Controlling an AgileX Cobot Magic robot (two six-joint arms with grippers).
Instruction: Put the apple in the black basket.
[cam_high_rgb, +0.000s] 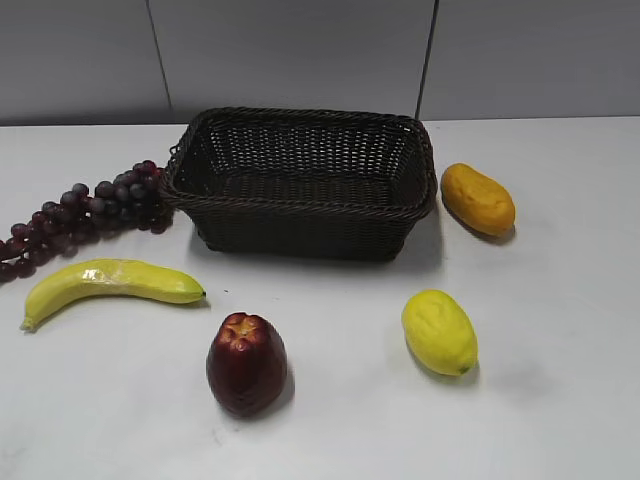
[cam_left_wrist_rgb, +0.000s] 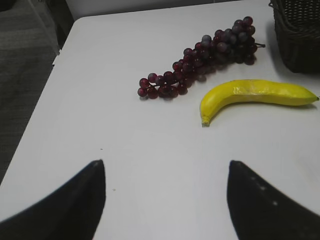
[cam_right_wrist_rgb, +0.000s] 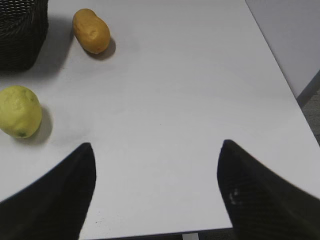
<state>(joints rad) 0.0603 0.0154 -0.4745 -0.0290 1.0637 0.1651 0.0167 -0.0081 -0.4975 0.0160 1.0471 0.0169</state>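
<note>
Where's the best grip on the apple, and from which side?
Grip the apple across its widest middle, coming from above. It stands upright with its dimpled top up, and its rounded sides are clear: the banana and lemon lie apart from it. Both end effectors, left and right, are open; neither wrist view shows the apple.

Taking the black basket (cam_high_rgb: 300, 180) as the landmark, bare table is lying open straight in front of it, running down to the apple (cam_high_rgb: 246, 362). The banana (cam_high_rgb: 110, 282) and grape bunch (cam_high_rgb: 85, 208) are crowding its front-left and left side. A lemon (cam_high_rgb: 439, 331) is sitting front-right, an orange-yellow fruit (cam_high_rgb: 478, 199) just beside its right wall.
</note>
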